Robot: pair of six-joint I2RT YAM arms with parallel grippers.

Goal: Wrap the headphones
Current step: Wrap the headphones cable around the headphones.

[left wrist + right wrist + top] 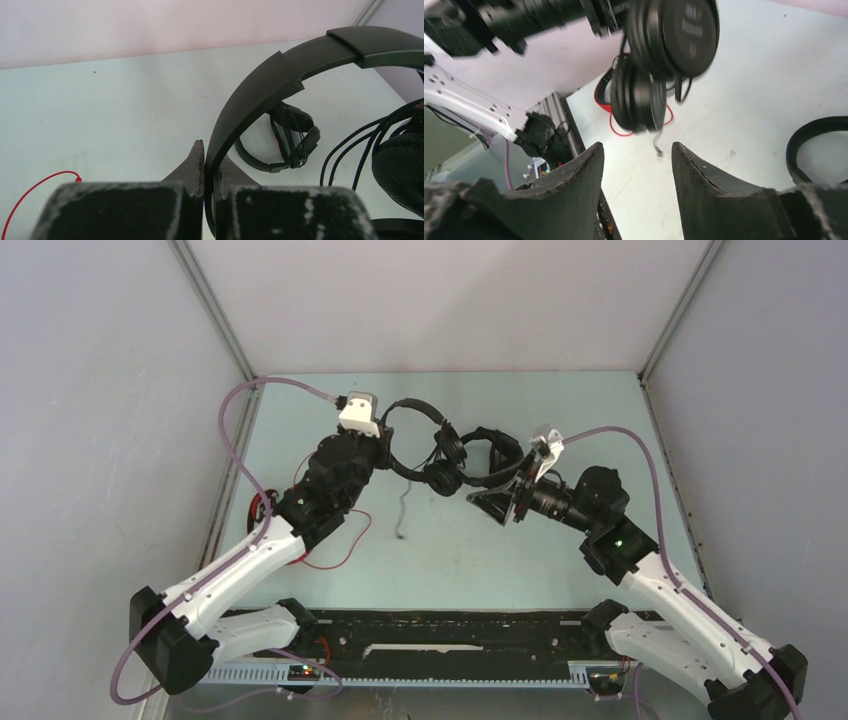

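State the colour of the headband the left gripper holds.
Black headband; left wrist view shows it best.

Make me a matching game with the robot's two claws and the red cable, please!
Things:
1. left claw
2. right claw
3. red cable

States:
A. open, holding nothing
B. lying on the table
C. shut on a black headband

Pairs: 1-C, 2-A, 3-B
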